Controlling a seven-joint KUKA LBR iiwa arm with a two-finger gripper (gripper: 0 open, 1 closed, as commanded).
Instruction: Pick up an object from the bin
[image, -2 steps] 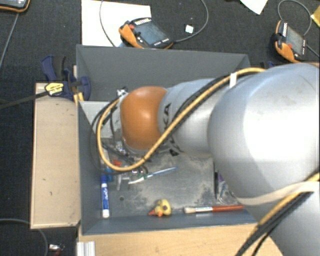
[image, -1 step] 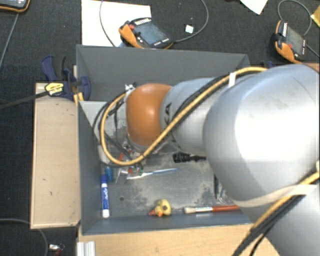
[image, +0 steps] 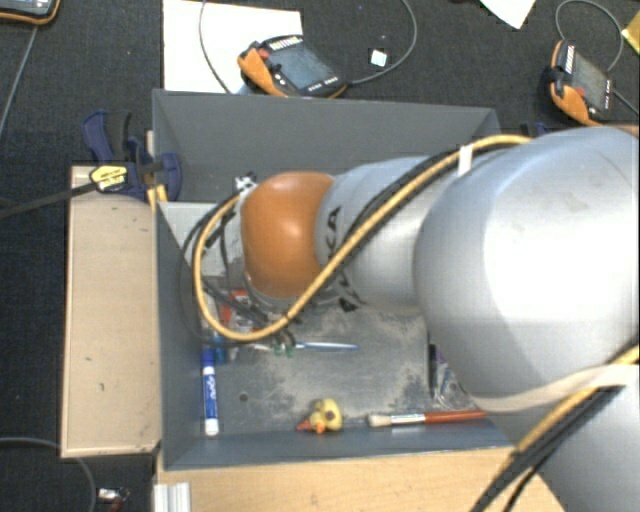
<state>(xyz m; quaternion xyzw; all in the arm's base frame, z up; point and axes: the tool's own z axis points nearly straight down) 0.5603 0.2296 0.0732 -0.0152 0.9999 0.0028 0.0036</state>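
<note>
My gripper (image: 240, 297) reaches down at the bin's left side, and just a dark part of its body shows under the orange wrist cover. Small red and dark things (image: 232, 312) lie heaped right beneath it. A thin blue pen (image: 318, 346) with a green piece (image: 285, 349) at its left end lies just in front of the gripper. A blue and white marker (image: 210, 392) lies along the left wall, nearer the front.
A yellow rubber duck (image: 322, 415) sits by the front wall. A red-handled brush (image: 428, 418) lies to its right. A dark object (image: 438, 372) is partly hidden under the arm at the right. The big grey arm covers the bin's right and back.
</note>
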